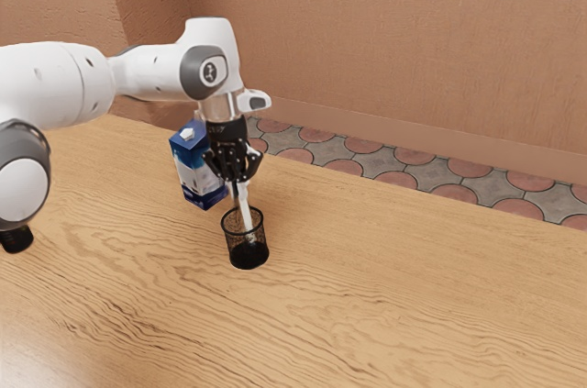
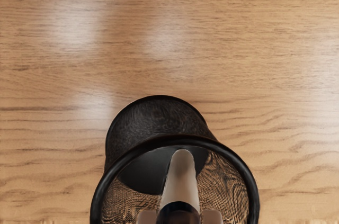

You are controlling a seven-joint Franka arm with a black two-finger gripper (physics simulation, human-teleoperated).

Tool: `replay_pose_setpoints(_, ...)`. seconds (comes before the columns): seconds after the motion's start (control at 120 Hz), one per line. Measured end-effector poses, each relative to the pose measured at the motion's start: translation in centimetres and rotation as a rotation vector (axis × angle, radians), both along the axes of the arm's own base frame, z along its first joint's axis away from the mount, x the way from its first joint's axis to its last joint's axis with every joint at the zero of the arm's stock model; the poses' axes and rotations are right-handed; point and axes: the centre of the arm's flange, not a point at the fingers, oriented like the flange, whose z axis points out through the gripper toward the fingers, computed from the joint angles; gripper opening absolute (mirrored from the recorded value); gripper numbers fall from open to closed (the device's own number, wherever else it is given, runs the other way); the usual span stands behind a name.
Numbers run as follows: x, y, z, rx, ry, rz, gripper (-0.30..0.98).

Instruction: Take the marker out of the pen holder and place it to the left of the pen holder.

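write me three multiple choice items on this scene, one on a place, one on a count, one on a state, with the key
1. Where is the lower end of the slim white marker?
A) On the tiled floor
B) Inside the round black mesh pen holder
C) Against the brown wall

2. How many boxy blue-and-white cartons stand on the brown wooden table?
A) One
B) Two
C) Three

3. How does the pen holder stand?
A) Lying on its side
B) Upside down
C) Upright, opening upward

Key:
1 B: both views show the marker reaching down within the holder's rim.
2 A: the exterior view shows a single carton, to the exterior view's left of the holder.
3 C: the rim is on top and the base on the table.
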Motion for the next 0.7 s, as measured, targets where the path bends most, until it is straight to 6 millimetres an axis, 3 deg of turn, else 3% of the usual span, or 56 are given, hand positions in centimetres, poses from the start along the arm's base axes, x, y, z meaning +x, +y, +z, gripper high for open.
replay_pose_setpoints(0.2, -2.9, -0.3, 7.1, 0.041, -0.061, -0.023, -0.09)
replay_pose_setpoints(0.375, -7.1, 1.1, 12.9, 0.076, -0.090, -0.015, -0.09)
replay_pose_setpoints(0.517, -10.5, 3.9, 14.7, 0.090, -0.074, 0.029, -0.09)
replay_pose_setpoints(0.7, -13.1, 9.5, 14.8, 0.093, -0.018, 0.127, -0.09)
